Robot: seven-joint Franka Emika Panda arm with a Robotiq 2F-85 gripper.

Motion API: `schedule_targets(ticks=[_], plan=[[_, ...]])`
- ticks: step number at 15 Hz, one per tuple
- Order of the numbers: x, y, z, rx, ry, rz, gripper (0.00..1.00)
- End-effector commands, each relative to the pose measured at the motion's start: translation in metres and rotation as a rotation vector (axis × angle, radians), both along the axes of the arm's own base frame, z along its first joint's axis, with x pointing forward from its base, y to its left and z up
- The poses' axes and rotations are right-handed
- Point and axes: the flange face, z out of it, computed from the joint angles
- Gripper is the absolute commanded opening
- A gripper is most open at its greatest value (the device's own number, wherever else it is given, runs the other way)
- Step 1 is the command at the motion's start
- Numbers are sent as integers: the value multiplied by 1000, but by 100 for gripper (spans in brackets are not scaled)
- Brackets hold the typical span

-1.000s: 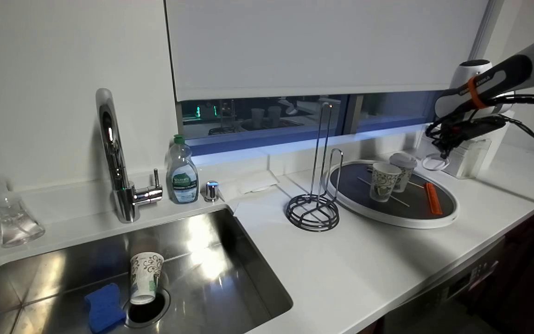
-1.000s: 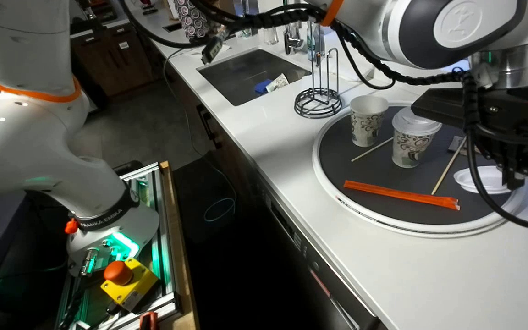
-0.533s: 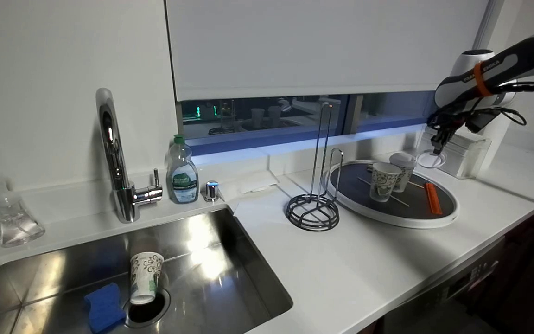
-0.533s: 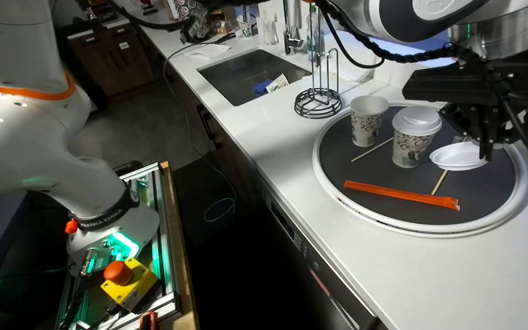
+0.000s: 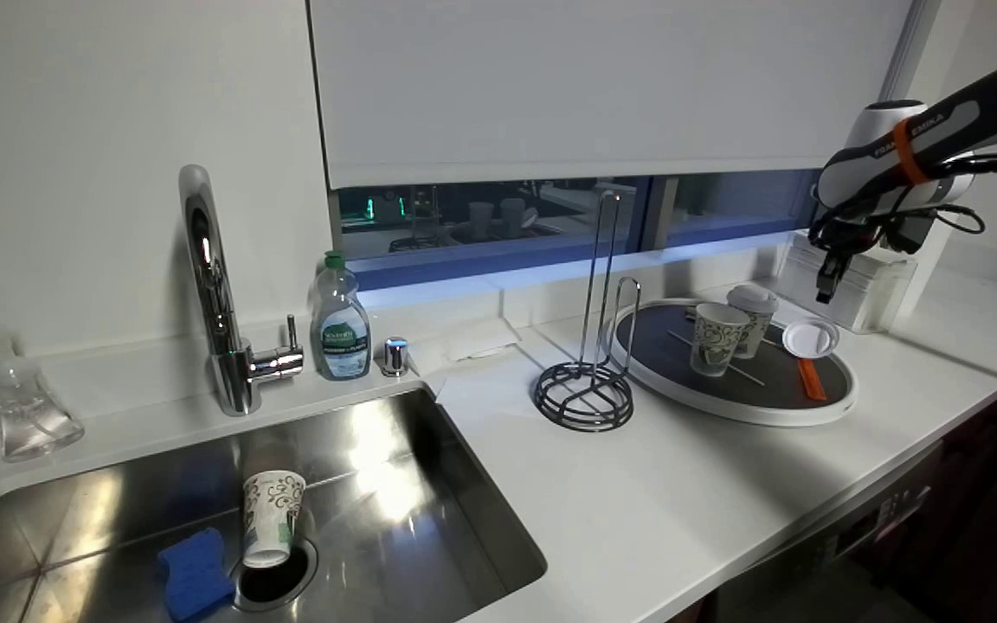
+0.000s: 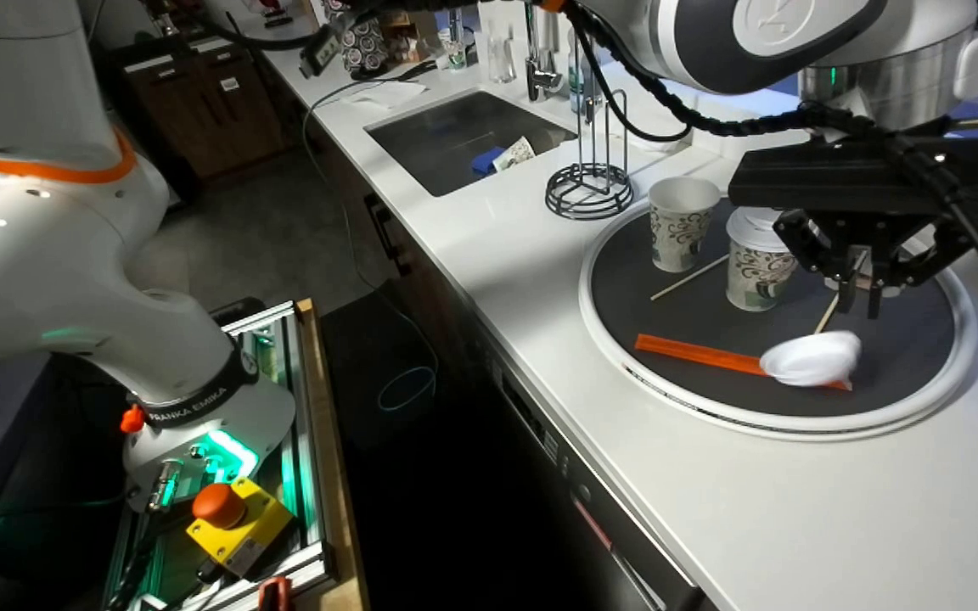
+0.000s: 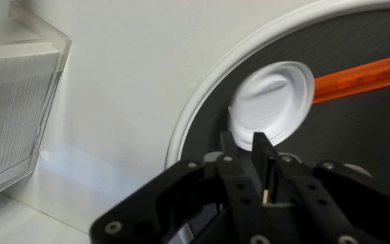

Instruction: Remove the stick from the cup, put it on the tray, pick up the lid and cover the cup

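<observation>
The white lid [image 6: 812, 358] is tilted, below and apart from my gripper [image 6: 861, 307], over the orange wrapper's end. In the wrist view the lid [image 7: 266, 98] is blurred at one side; whether it touches the tray I cannot tell. My gripper [image 7: 242, 137] is slightly open, a narrow empty gap between its fingertips. An uncovered patterned paper cup [image 6: 682, 225], seemingly the cup, stands upright on the round dark tray [image 6: 676, 386], with no stick showing above its rim. One thin wooden stick [image 6: 688, 278] lies beside it, another stick [image 6: 827, 316] partly behind lid and gripper.
A second patterned cup with a white lid [image 6: 756, 276] stands between the uncovered cup and my gripper. An orange wrapper [image 6: 693, 352] lies on the tray. Near the tray are a black wire stand [image 5: 583, 394] and a clear box of white sheets [image 5: 875, 294]. The sink [image 5: 377, 536] lies farther off.
My gripper has carried the lid inward over the tray. Its fingers have since parted a little, and the lid has come away and dropped below them, tilting.
</observation>
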Motion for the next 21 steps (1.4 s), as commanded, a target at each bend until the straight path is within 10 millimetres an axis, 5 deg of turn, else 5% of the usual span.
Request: schedule_targets(ticks=[1, 8, 21], plan=[[-14, 7, 3, 32, 43, 39, 53], [-15, 1, -1, 125, 49, -139, 100], [-1, -2, -58, 210, -63, -554, 100]])
